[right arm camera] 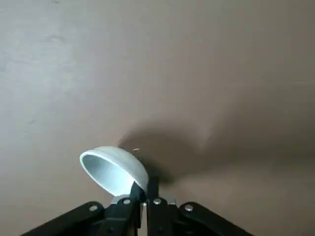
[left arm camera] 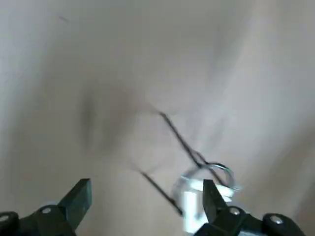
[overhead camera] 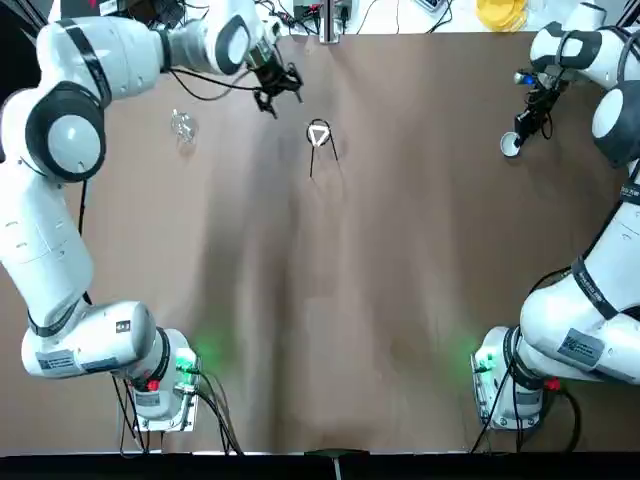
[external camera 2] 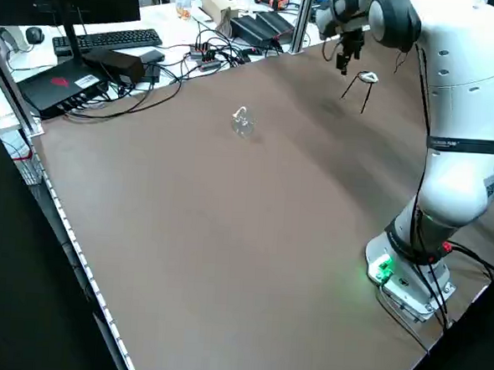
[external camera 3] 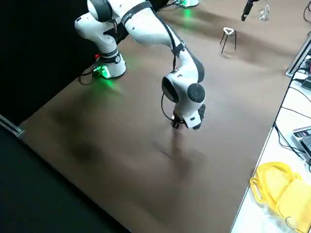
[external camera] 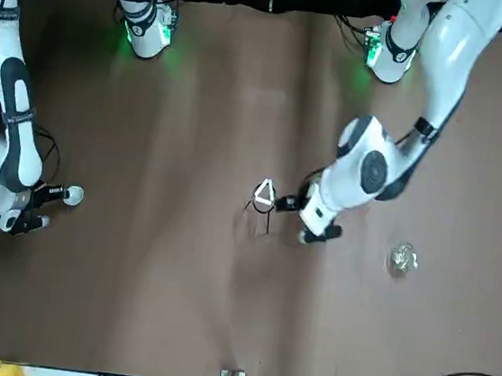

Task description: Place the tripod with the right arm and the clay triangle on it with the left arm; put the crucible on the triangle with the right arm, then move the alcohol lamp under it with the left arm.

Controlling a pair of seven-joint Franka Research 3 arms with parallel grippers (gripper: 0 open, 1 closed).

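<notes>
Gripping the crucible (right arm camera: 114, 169), right pincer (right arm camera: 142, 184) well apart from left pincer (left arm camera: 150, 194), spread beside tripod (overhead camera: 319, 133) bearing clay triangle (overhead camera: 319, 134).

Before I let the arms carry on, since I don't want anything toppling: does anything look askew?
Possibly one thing: the crucible, clamped in the right gripper, is tipped sideways, its mouth visible from the wrist. The tripod stands upright, clay triangle on top.

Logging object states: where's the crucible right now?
Crucible is clamped in the right gripper, held over the table's right side in the top view, far from the tripod.
</notes>
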